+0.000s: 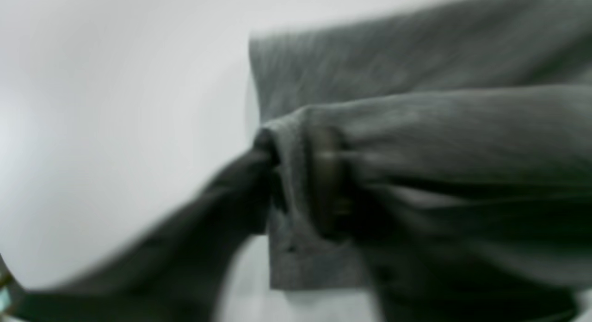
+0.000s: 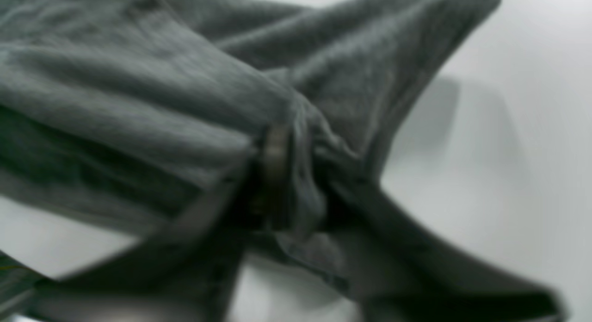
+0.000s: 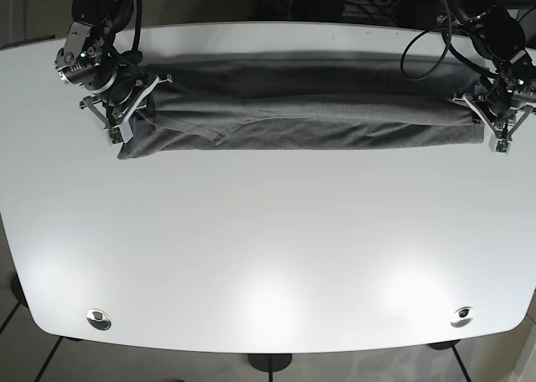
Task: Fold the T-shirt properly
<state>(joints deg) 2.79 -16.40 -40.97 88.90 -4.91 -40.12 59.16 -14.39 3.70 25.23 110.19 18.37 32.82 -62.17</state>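
Grey cloth fills the left wrist view: the left gripper point(image 1: 277, 174) is clenched on a bunched edge of the T-shirt point(image 1: 416, 127), held above the white table point(image 1: 115, 104).

Right wrist view: the right gripper point(image 2: 282, 174) likewise pinches gathered cloth, a corner flaring up to the right. Both views are blurred.

Base view: the shirt lies as a long band across the far side of the table, one gripper at each end. To fold well, I judge both arms should travel together, keeping the band taut and level, and lay its edge down evenly.
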